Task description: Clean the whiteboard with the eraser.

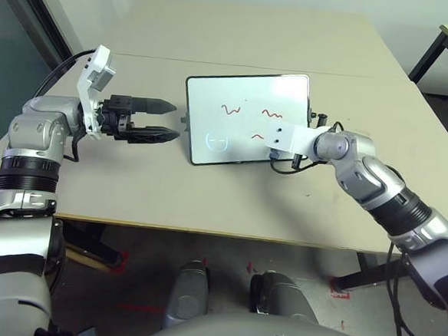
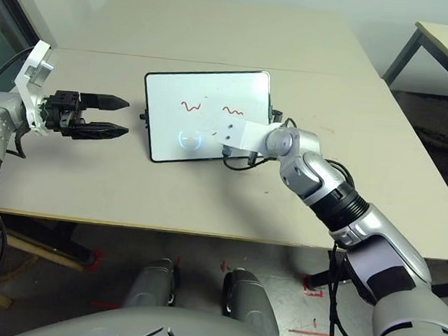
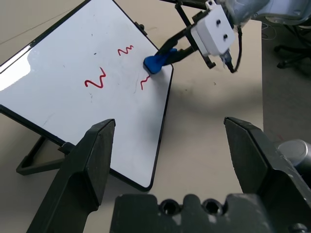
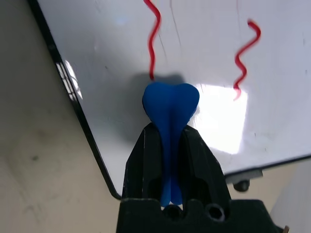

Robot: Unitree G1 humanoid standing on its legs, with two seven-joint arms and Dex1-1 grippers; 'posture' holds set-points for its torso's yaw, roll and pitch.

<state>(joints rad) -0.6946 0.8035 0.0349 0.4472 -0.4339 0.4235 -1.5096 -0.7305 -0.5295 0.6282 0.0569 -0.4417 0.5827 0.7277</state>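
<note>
The right hand is pinching the eraser, pressing its tip against the whiteboard at the foot of one red squiggle, the stroke running straight ahead of it. The left hand is hovering spread over the surface, just beside the propped board's other edge.

Whiteboard, centre frame: showing white, thin black frame, three red squiggles, a faint blue circle lower left. Eraser: showing bright blue, pinched between the black fingers of the right gripper. Left gripper, left of frame: showing black fingers on a white mount. Desk: showing plain beige. Forearms showing silver.
</note>
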